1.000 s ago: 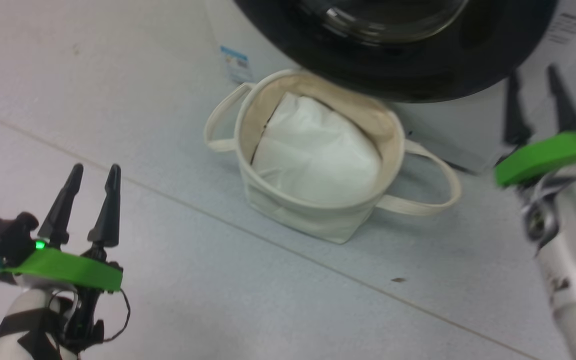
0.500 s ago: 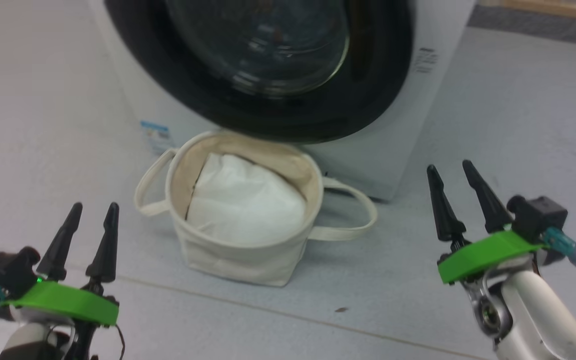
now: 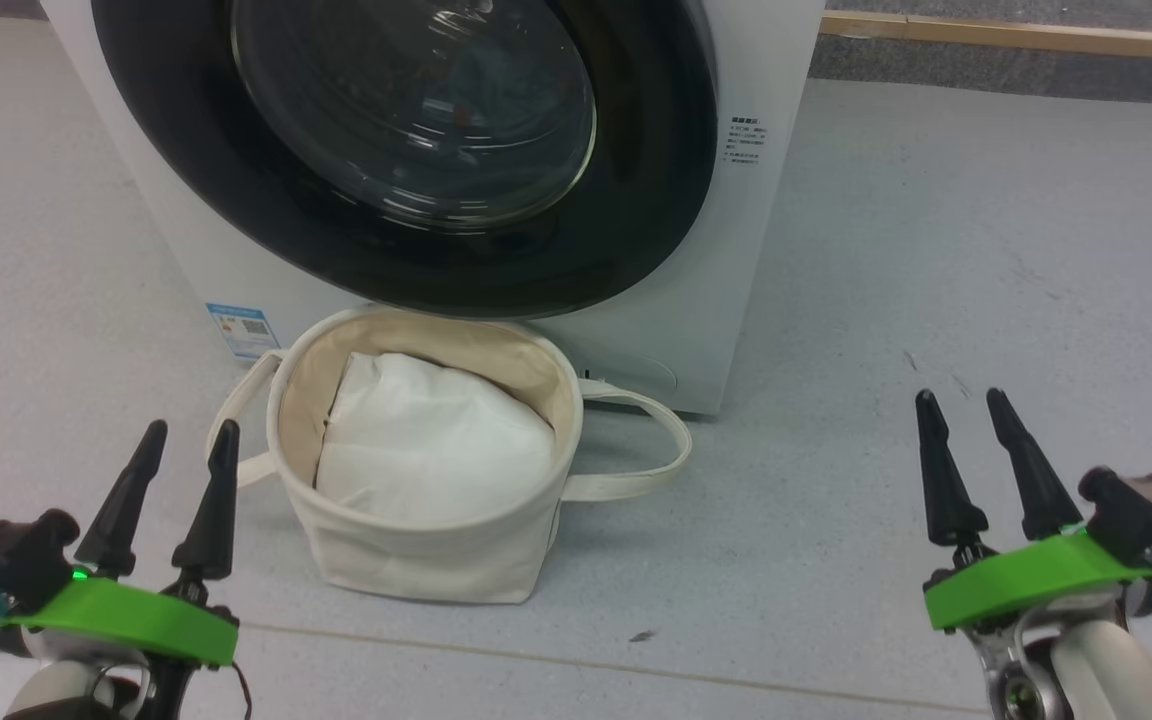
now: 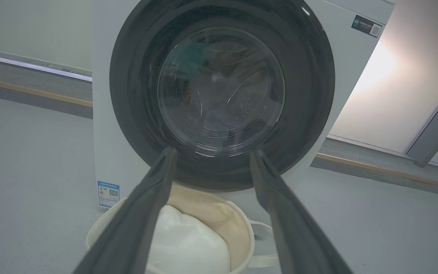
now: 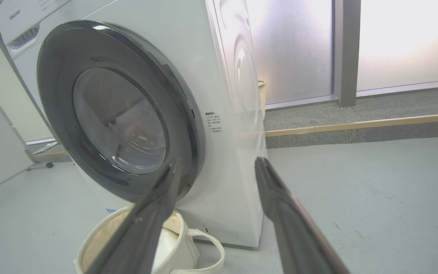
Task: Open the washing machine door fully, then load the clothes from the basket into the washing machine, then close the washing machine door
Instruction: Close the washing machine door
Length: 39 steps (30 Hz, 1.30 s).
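The washing machine [image 3: 766, 250] stands ahead with its door [image 3: 636, 200] shut flush, black rim around a domed glass. The glass shows only dim reflections. The cream basket [image 3: 416, 560] sits on the floor right under the door and holds a plain white padded cloth [image 3: 436, 450]. My left gripper [image 3: 193, 428] hovers open at the basket's left, empty. Well right of the basket, my right gripper [image 3: 959, 395] is open and empty too. The wrist views look at the door [image 4: 310, 95] [image 5: 55, 95] past open fingers.
A small blue label [image 3: 244, 328] marks the washer's lower left corner. The basket's loop handles [image 3: 656, 450] lie out to both sides. A wooden floor strip [image 3: 1016, 35] and frosted glass panels [image 5: 405, 38] with a grey post [image 5: 344, 53] lie beyond the washer's right side.
The head camera has swung, bringing much more of the washer into its picture. My right gripper has come away from beside the door's rim down to the lower right. The left gripper sits lower in the picture.
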Tool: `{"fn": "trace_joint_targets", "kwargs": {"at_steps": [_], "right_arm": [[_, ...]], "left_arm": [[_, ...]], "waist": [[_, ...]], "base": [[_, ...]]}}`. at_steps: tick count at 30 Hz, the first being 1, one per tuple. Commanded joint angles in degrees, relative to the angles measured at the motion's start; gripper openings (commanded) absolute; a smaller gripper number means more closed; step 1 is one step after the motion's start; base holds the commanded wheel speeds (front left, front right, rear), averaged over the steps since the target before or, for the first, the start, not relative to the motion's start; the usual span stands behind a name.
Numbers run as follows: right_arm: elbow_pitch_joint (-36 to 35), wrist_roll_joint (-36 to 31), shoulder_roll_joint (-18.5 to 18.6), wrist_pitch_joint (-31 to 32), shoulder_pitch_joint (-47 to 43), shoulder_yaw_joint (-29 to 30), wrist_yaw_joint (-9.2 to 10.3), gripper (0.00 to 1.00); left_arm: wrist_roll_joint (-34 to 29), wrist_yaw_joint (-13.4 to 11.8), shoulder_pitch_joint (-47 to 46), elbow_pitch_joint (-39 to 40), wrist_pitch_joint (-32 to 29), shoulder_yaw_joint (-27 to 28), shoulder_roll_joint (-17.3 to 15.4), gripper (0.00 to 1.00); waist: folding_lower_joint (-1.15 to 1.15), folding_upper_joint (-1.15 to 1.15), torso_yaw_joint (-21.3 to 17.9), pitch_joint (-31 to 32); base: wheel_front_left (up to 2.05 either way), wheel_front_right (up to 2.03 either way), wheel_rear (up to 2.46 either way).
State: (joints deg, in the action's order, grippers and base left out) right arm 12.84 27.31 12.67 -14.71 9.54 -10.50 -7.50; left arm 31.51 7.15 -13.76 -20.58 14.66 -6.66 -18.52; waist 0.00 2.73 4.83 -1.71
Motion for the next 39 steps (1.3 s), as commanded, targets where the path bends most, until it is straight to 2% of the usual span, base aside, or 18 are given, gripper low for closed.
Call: {"fn": "trace_joint_targets", "kwargs": {"at_steps": [1, 18, 39], "right_arm": [[-2.4, -0.3, -0.1, -0.3, 0.2, -0.5, 0.01, 1.00], [-4.0, -1.8, -2.2, -0.3, -1.7, 0.5, 0.01, 1.00], [-3.7, -3.0, -2.6, -0.3, -1.3, 1.6, 0.01, 1.00]], "left_arm": [[0.7, 0.3, -1.8, 1.4, 0.3, 2.2, -2.4, 1.00], [3.1, 0.3, -2.7, 0.4, 0.3, -0.2, -3.7, 1.00], [2.0, 0.3, -2.4, 0.9, 0.3, 1.4, -3.3, 1.00]], "waist": [[0.00, 0.00, 0.0, -0.1], [0.00, 0.00, 1.3, -0.5], [0.00, 0.00, 1.4, -1.1]], "base": [[0.00, 0.00, 0.00], [0.00, 0.00, 0.00], [0.00, 0.00, 0.00]]}}
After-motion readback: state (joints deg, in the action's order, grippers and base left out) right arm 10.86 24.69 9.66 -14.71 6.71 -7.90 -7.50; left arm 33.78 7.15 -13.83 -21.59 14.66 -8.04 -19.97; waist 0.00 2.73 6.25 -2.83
